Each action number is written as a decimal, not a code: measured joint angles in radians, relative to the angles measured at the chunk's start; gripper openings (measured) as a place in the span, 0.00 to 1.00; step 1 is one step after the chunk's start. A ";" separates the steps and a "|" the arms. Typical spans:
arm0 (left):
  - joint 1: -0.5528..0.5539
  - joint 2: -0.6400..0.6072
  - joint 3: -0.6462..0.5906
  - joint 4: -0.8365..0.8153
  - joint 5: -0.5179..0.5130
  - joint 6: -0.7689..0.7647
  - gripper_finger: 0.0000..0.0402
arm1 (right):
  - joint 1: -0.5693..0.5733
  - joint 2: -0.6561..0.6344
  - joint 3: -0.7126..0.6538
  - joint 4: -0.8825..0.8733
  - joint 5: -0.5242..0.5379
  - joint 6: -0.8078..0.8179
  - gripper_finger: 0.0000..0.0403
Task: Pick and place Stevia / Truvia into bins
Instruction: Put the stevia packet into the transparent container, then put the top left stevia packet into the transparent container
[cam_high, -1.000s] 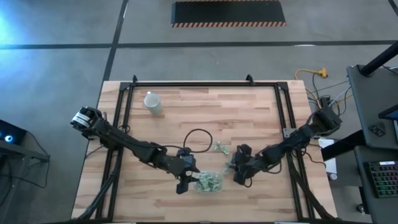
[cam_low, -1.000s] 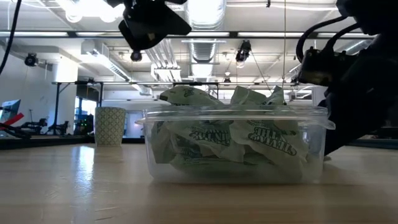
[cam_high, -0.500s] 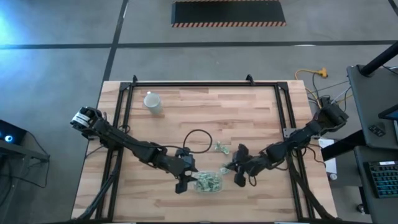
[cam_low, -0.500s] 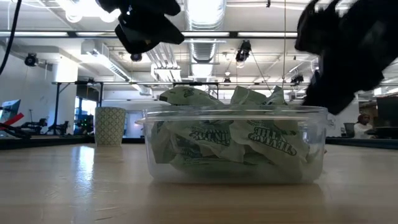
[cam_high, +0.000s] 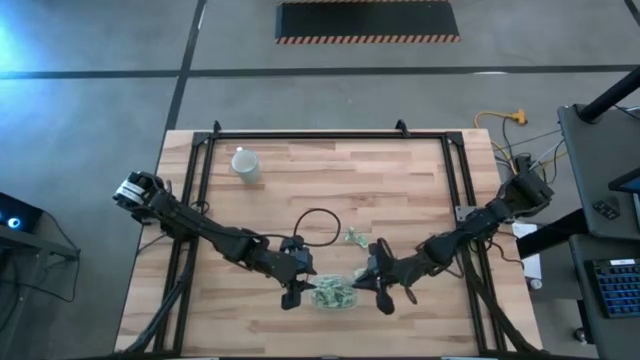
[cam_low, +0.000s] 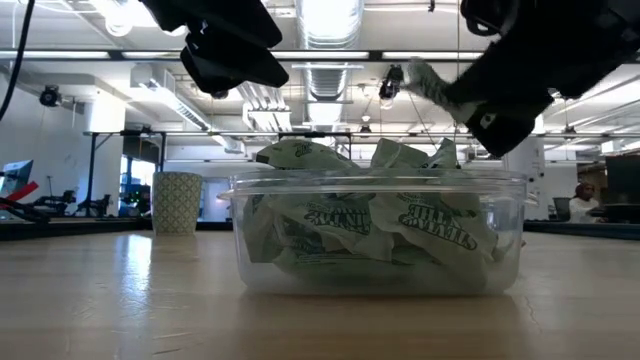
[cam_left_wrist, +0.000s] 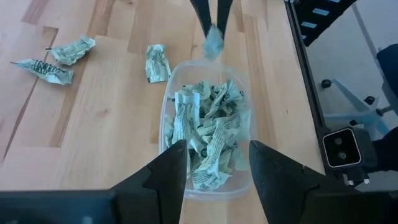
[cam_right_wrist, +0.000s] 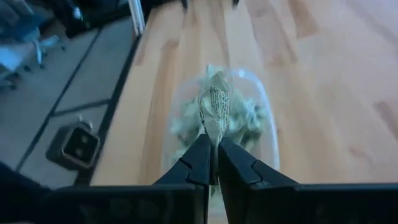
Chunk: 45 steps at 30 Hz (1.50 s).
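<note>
The clear plastic bin (cam_high: 335, 294) (cam_low: 378, 235) stands near the table's front edge, heaped with crumpled pale green and white Stevia sachets (cam_left_wrist: 208, 134). My right gripper (cam_right_wrist: 211, 148) (cam_high: 364, 283) hangs just above the bin's right end, shut on one sachet (cam_right_wrist: 214, 102) (cam_low: 425, 80) (cam_left_wrist: 212, 43). My left gripper (cam_left_wrist: 214, 168) (cam_high: 300, 290) hovers open over the bin's left end, holding nothing. Three loose sachets (cam_left_wrist: 157, 62) (cam_left_wrist: 74, 50) (cam_left_wrist: 40, 70) lie flat on the wood just beyond the bin. My right gripper pinches the sachet's one end (cam_right_wrist: 210, 132) between its two fingertips. The fingers come from the table's right, slanting a little downward. The rest of the sachet sticks out past the tips, lifted clear, above the bin's right end.
A white patterned cup (cam_high: 245, 163) (cam_low: 177, 203) stands at the table's far left. A black cable loop (cam_high: 318, 225) hangs from my left arm, above the wood behind the bin. Black frame rails (cam_high: 205, 180) run along the table's left, right and far edges.
My right gripper has risen from the tabletop at the bin's right and swung toward the bin, tipping closer to level, carrying the sachet up over the bin's right end. The bin and the loose sachets have stayed put.
</note>
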 joint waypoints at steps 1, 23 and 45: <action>0.000 0.000 0.000 -0.001 0.000 0.000 0.39 | 0.000 0.008 0.005 -0.018 -0.004 0.000 0.03; 0.002 0.000 -0.014 -0.044 -0.041 0.000 0.39 | -0.004 -0.020 0.050 -0.376 0.051 0.087 0.36; 0.397 0.029 -0.029 0.025 -0.021 0.142 0.39 | -0.010 -0.017 0.020 -0.452 0.124 -0.003 0.34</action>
